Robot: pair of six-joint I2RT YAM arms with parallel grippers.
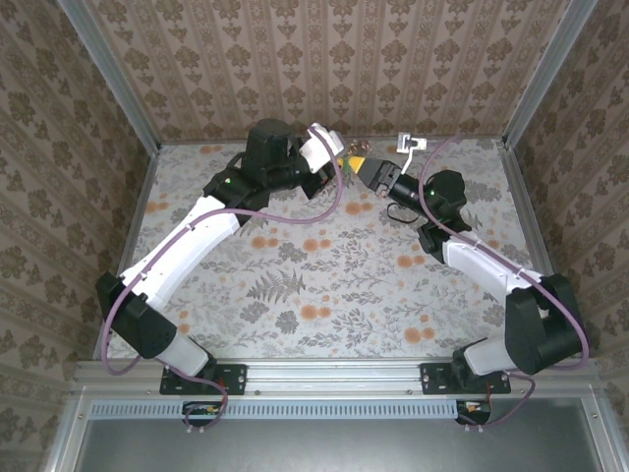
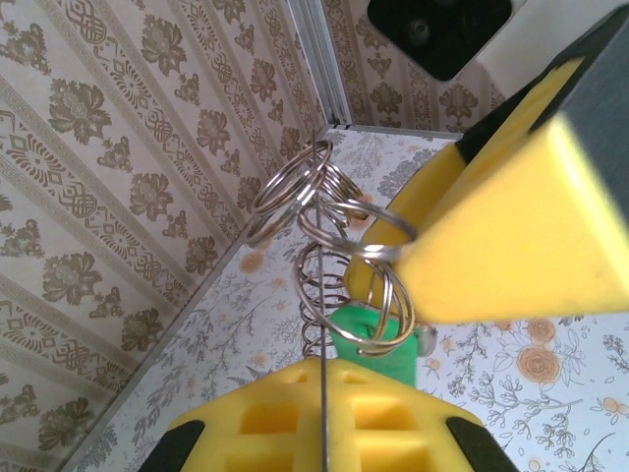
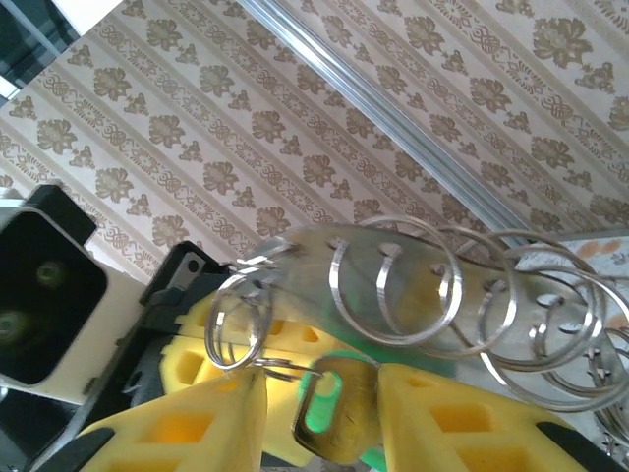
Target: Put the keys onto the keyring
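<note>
Both grippers meet above the far middle of the table, left gripper [image 1: 341,157] facing right gripper [image 1: 367,169]. My left gripper [image 2: 322,366] is shut on the edge of a thin clear plate [image 3: 324,261] threaded with several silver split rings. A small silver keyring [image 3: 234,320] hangs off that plate's end, linked to a smaller ring [image 3: 282,371] that runs through the key's hole. The key [image 3: 349,423], silvery with a green head [image 2: 378,344], sits between my right gripper's [image 3: 320,374] yellow pads. The pads are still part open and grip neither the key nor the small ring yet.
Wallpapered walls with aluminium corner posts [image 1: 147,128] close in the table on three sides, and the grippers work close to the back wall. A small white piece [image 1: 410,144] is fixed to the right gripper. Purple cables [image 1: 324,211] loop off both arms.
</note>
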